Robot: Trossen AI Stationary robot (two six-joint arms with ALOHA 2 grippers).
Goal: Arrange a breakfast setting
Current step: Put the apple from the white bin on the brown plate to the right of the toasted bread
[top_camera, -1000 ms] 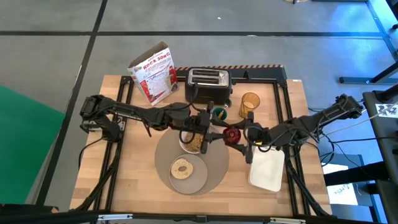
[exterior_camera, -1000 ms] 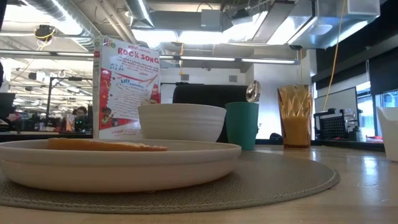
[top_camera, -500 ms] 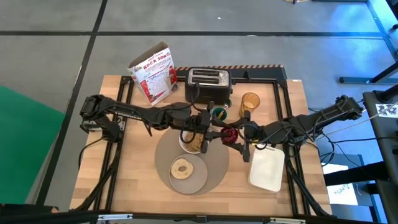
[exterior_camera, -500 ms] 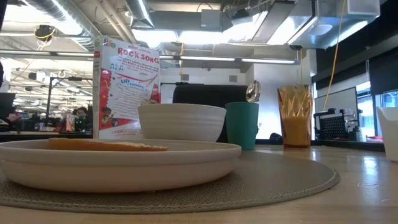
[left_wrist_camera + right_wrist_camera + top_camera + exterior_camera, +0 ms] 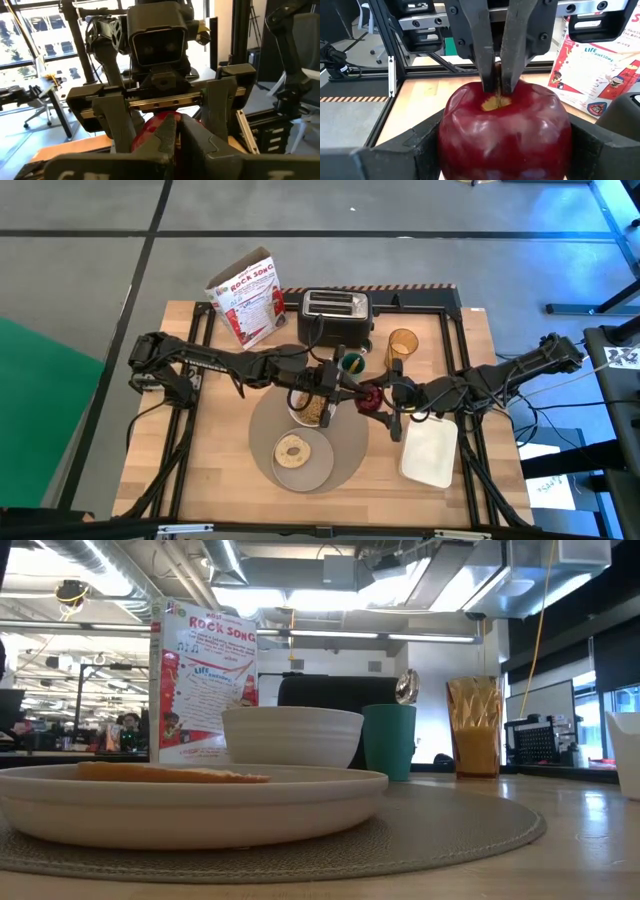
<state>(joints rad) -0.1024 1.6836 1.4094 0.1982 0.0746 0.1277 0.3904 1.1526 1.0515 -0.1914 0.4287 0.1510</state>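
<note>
A red apple (image 5: 370, 395) hangs above the table between my two grippers, just off the right rim of the round grey-beige placemat (image 5: 345, 455). My left gripper (image 5: 357, 391) reaches in from the left and is shut on the apple's stem. My right gripper (image 5: 378, 398) reaches in from the right and is part open around the apple's body. On the placemat stand the white bowl (image 5: 308, 410) and the small white plate (image 5: 300, 455) with the bagel (image 5: 293, 450). The amber cup (image 5: 402, 345) stands behind. No wooden utensil shows. My left gripper pinches the apple's stem (image 5: 496, 89) between its two fingertips (image 5: 485, 60), which point at the apple's top from the table's left. My right gripper holds the apple's round body by two opposite sides (image 5: 451, 135), one finger on each, coming level from the table's right. The apple is lifted clear of the table.
A black toaster (image 5: 336, 308) and a cereal box (image 5: 245, 295) stand at the back. A green cup (image 5: 352, 363) with a metal spoon stands behind the bowl. A white rectangular tray (image 5: 430, 452) lies under the right arm. Black frame rails run along the table's sides.
My right gripper has kept still, with the apple between it and my left gripper. My left gripper has shut on the apple's stem.
</note>
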